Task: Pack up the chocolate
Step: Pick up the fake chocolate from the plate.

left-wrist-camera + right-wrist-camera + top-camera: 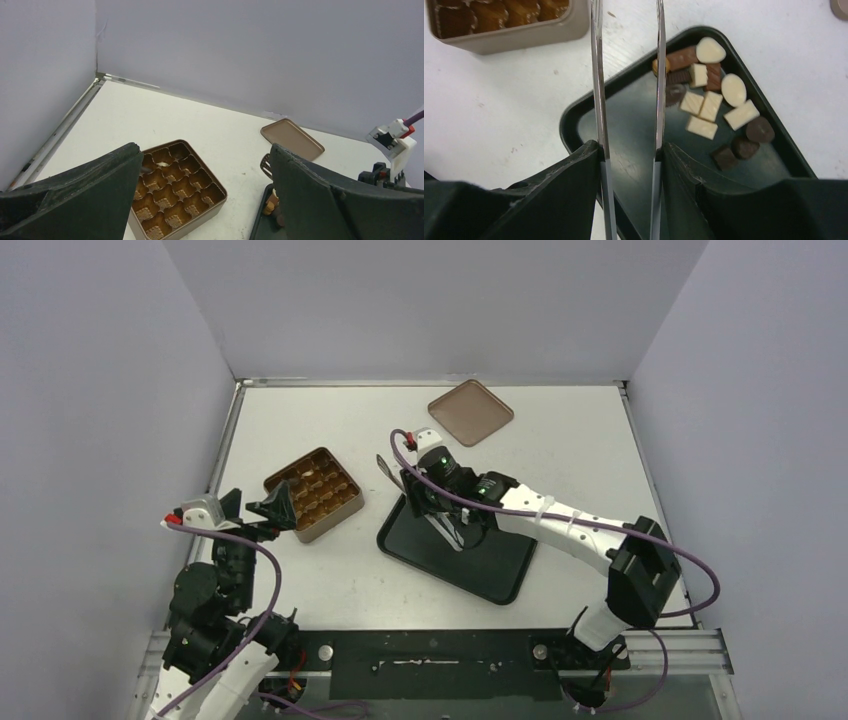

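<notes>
Left gripper (206,155) spread wide and empty, hovered just beside the open tin (514,37), black tray (490,565) sat right of it, right gripper (629,150) above the tray clamped on metal tongs (598,100), blades apart, chocolate (710,106) clustered in one tray corner, brown lid (470,412) lay far behind.

bright, even overhead light; the white bench (330,585) nearly washes out. shadows are soft and short beside the tin (313,494) and tray (480,570). the tongs (597,75) catch streaks of glare. up close the left pincer (205,148) and right pincer (629,147) look dark, slightly soft. top view stays sharp.
</notes>
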